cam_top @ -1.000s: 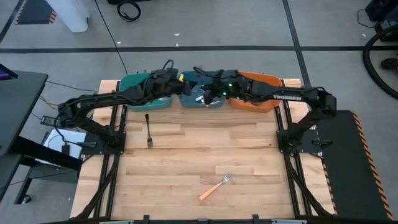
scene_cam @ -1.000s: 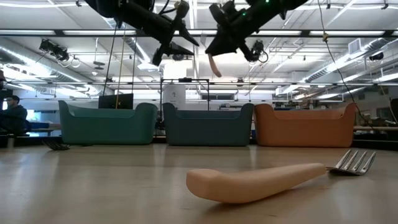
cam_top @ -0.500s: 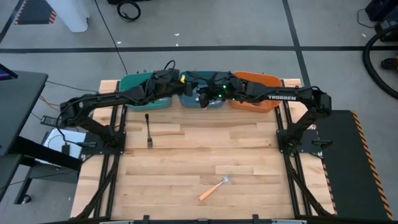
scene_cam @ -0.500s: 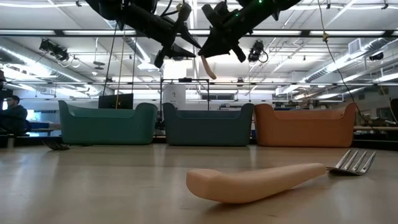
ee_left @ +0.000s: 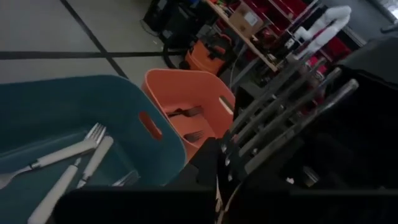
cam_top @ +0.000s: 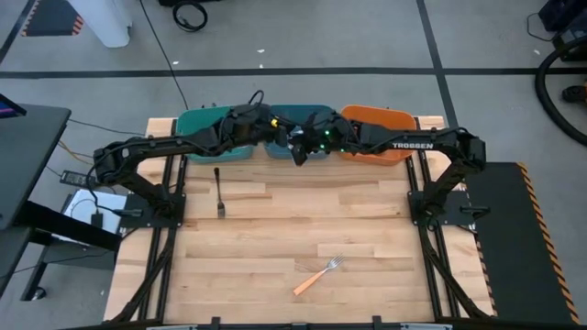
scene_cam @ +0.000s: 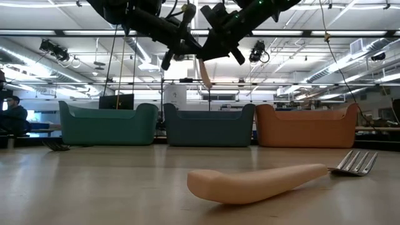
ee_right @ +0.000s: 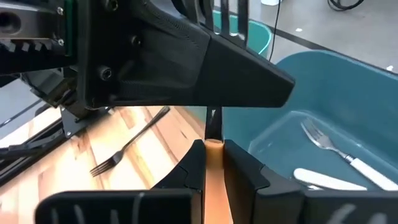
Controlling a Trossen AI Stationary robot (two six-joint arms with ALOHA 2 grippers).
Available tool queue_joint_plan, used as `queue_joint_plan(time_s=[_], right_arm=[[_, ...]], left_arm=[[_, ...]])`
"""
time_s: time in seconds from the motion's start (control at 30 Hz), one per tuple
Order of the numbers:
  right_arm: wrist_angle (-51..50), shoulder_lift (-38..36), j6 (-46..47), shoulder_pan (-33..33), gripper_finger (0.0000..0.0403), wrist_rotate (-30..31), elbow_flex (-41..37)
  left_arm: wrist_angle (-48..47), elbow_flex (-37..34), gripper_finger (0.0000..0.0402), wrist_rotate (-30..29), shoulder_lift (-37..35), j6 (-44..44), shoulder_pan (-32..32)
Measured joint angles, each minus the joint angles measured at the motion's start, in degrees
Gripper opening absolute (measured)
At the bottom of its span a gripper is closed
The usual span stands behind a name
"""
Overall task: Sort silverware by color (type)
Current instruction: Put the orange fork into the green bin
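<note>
Held fork: an orange-handled fork (scene_cam: pixel 204 73) hangs in mid-air above the blue bin (scene_cam: pixel 209 127), top centre of the low view; its long axis is near vertical, handle end pointing down, head hidden up among the fingers.
Right gripper: the right gripper (ee_right: pixel 212 163) is clamped on that orange handle, which shows pinched between its two fingers in its own wrist view.
Left gripper: the left gripper (cam_top: pixel 275 137) sits nose to nose with the right one, upper centre of the high view; its fingers look drawn together, apparently onto the fork's hidden upper end, though the contact itself cannot be made out.
Bins: a teal bin (cam_top: pixel 202 122) on the left, the blue one in the middle holding pale-handled forks (ee_left: pixel 59 163), and an orange bin (cam_top: pixel 385 119) on the right.
Loose forks: a black fork (cam_top: pixel 218 191) lies left of centre, long axis running up-down in the high view; another orange fork (cam_top: pixel 317 275) lies lower centre, diagonal, tines to the upper right.
Risk: if this is a handover, a release before the other grip is firm would likely drop the fork into the blue bin, the wrong kind for it.
Second risk: the two arms are very close, so a small misjudged move could knock them together.
</note>
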Motion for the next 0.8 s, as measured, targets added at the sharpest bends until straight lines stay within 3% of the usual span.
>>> queue_joint_plan(time_s=[0.2, 0.4, 0.8], right_arm=[[-0.06, 0.00, -0.50, -0.05, 0.0070, -1.29, 0.00], [-0.12, -0.13, -0.50, -0.05, 0.0115, -1.34, -0.02], [-1.51, -1.04, -2.55, -0.13, 0.0130, -7.25, -0.05]], left_arm=[[-0.06, 0.00, 0.0008, 1.03, 0.00, 0.98, 0.05], [-1.78, -0.09, 0.0004, 0.88, -0.36, 8.24, 1.09], [-29.51, -0.11, 0.0004, 3.53, -16.81, 28.96, 12.38]])
